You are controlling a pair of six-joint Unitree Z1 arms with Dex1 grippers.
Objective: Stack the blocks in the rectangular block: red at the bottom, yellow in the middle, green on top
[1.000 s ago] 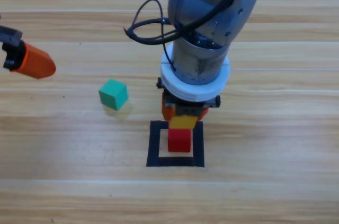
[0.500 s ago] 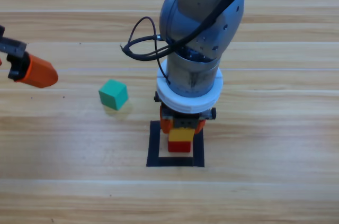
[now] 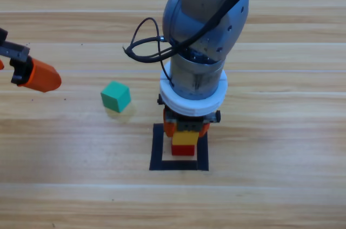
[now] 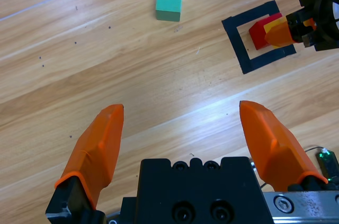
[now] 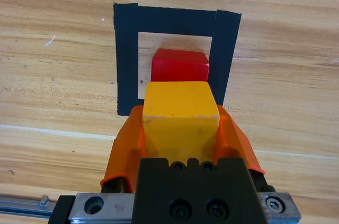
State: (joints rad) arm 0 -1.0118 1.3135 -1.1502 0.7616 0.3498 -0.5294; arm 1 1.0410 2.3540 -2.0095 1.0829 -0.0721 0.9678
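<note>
While right gripper clamps yellow, red half hidden, green apart

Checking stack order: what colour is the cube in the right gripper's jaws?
Yellow cube, gripped by the right gripper; clearest in the right wrist view.

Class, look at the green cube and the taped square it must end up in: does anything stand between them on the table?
Nothing lies on the wood between the green cube and the taped square. At the square itself, the right gripper is shut on the yellow cube over the red cube, so the top spot is occupied for now.
</note>
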